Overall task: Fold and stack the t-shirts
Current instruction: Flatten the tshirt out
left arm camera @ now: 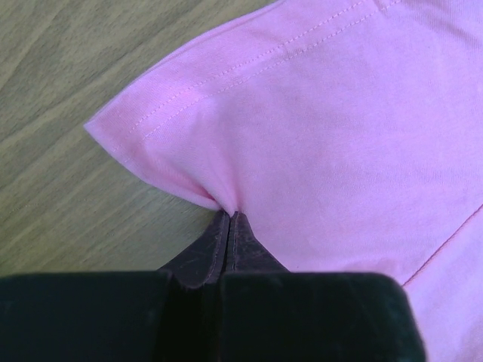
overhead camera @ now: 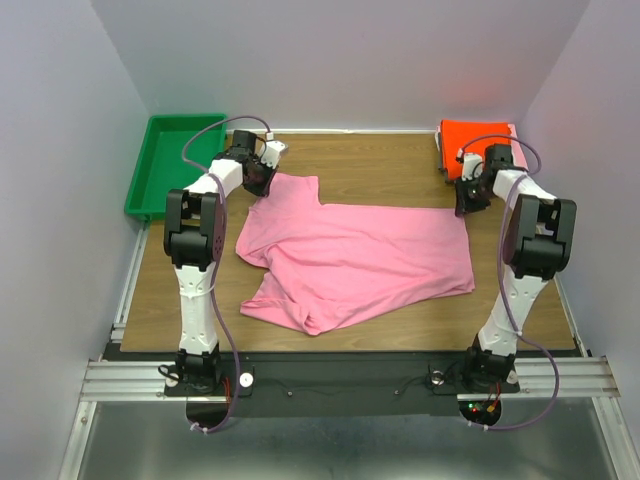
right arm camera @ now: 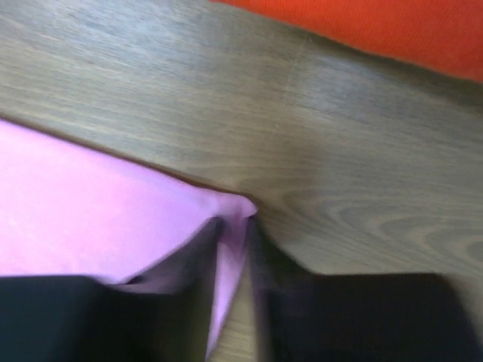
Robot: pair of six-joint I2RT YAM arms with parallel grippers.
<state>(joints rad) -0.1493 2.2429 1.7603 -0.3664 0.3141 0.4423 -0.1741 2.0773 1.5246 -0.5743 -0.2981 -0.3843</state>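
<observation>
A large pink t-shirt (overhead camera: pixel 360 260) lies spread and rumpled across the wooden table. My left gripper (overhead camera: pixel 265 188) is at its far left sleeve; in the left wrist view the left gripper (left arm camera: pixel 230 215) is shut, pinching a fold of the pink t-shirt (left arm camera: pixel 339 113) next to the sleeve hem. My right gripper (overhead camera: pixel 467 205) is at the shirt's far right corner. In the blurred right wrist view the right gripper (right arm camera: pixel 235 224) stands partly open, with the corner of the pink t-shirt (right arm camera: pixel 75 204) between its fingers. An orange-red t-shirt (overhead camera: pixel 470 140) lies folded at the back right.
A green tray (overhead camera: pixel 140 178) sits on the table's back left corner. The orange-red t-shirt (right arm camera: pixel 377 26) lies just beyond the right gripper. Walls enclose the table on three sides. Bare wood (overhead camera: pixel 380 165) shows along the back.
</observation>
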